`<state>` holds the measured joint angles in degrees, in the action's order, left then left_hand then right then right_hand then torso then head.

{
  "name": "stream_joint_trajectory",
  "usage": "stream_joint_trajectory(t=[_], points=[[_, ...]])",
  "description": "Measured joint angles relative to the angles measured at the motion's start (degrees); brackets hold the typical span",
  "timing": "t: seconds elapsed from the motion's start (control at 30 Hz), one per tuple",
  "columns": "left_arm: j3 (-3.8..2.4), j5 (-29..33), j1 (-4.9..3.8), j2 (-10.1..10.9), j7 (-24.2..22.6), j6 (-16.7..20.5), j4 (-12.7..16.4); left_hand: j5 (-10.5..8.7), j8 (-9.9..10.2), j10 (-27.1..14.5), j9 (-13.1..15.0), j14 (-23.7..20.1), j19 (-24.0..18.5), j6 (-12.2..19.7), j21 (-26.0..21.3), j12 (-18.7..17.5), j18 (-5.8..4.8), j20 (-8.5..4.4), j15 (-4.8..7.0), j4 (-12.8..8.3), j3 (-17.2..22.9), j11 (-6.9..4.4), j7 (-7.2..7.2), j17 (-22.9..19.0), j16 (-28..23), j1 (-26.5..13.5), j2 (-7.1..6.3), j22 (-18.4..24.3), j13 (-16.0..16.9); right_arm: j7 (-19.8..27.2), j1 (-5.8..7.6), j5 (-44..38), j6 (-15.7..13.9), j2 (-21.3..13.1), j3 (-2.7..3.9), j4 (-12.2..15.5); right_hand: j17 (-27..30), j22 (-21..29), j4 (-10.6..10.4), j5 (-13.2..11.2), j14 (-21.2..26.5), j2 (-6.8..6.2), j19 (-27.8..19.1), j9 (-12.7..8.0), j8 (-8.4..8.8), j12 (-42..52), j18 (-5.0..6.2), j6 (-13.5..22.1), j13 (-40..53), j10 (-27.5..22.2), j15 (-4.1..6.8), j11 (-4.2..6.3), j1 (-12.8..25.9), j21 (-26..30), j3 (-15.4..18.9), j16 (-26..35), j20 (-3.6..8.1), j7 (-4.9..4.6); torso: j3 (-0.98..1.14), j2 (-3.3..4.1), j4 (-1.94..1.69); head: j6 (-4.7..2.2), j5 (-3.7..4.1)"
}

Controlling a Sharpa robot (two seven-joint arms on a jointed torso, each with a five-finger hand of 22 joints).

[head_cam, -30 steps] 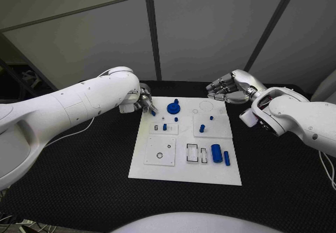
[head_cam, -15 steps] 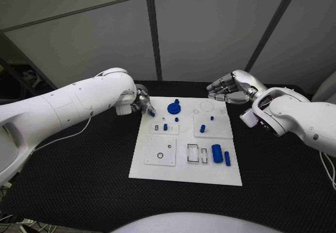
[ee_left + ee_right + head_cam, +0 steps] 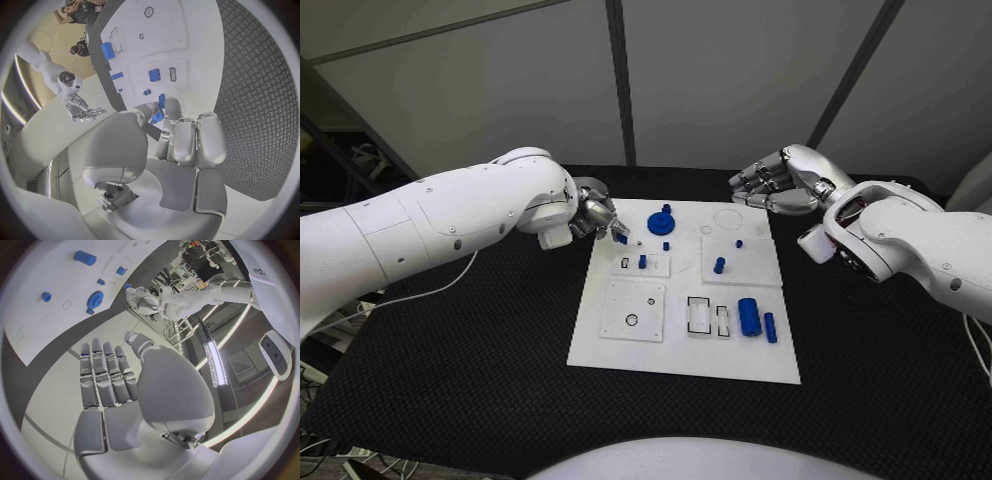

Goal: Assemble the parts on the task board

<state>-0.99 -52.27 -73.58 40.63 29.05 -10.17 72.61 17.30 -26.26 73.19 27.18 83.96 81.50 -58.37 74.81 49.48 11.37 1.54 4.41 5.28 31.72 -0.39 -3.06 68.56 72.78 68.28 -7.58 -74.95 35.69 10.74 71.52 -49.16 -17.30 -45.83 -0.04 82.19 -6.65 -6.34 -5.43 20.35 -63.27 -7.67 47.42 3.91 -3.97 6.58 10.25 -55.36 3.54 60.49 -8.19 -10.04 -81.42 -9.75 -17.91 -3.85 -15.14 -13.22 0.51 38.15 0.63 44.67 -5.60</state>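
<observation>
Still at the board's far-left corner: a small blue part (image 3: 617, 237) sits pinched in the left hand (image 3: 596, 214), fingers closed on it, just over the edge of the task board (image 3: 646, 345). Versus a second ago that hand has risen a little with the part held the same way, while the left arm has swung wider; nothing on the board has shifted. I'd read that as a carry toward a seat, insertion not yet begun. The left wrist view shows blue between the fingertips (image 3: 164, 107), though which part it is I can't tell. On the board: the blue gear (image 3: 659, 221) at the far end, a short peg (image 3: 718, 265) standing mid-right, the large cylinder (image 3: 749, 316) and a thin pin (image 3: 769, 327) lying near the right edge, an empty slot (image 3: 698, 314) beside them. The right hand (image 3: 782, 184) holds nothing, fingers loosely curled, and hovers off the far-right corner, well apart from the parts. Open black table (image 3: 473, 380) surrounds the board; the near half is unobstructed.
</observation>
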Motion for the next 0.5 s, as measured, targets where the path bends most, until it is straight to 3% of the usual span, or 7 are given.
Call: stream_joint_trajectory(t=[0.47,0.5], points=[[0.13,-4.3,1.75,2.2,0.0,3.9,5.0,0.59,-0.7,0.4,0.4,0.2,0.4,-0.2,0.4,0.7,0.01,0.01,0.19,-0.2,0.6,0.16,0.21,0.1,0.0,-1.0,-0.48,0.0,0.7,0.0,0.0,0.0,0.0,0.0,0.0,0.0,0.0,0.0,0.0,0.0,0.0,0.0,0.0,0.0,0.0,0.0,0.0,0.0,0.0,0.0,0.0,0.0,0.0,0.0,0.0,0.0,0.0,0.0,-0.03,0.04,0.09,0.06,-0.28],[0.14,-5.0,1.9,2.3,0.0,4.0,5.3,0.59,-0.7,0.7,0.5,0.2,0.4,-0.2,0.4,0.7,0.01,0.01,0.19,-0.2,0.6,-0.21,0.21,0.1,0.0,-1.0,-0.48,0.0,0.7,0.0,0.0,0.0,0.0,0.0,0.0,0.0,0.0,0.0,0.0,0.0,0.0,0.0,0.0,0.0,0.0,0.0,0.0,0.0,0.0,0.0,0.0,0.0,0.0,0.0,0.0,0.0,0.0,0.0,-0.03,0.05,0.11,0.08,-0.31]])
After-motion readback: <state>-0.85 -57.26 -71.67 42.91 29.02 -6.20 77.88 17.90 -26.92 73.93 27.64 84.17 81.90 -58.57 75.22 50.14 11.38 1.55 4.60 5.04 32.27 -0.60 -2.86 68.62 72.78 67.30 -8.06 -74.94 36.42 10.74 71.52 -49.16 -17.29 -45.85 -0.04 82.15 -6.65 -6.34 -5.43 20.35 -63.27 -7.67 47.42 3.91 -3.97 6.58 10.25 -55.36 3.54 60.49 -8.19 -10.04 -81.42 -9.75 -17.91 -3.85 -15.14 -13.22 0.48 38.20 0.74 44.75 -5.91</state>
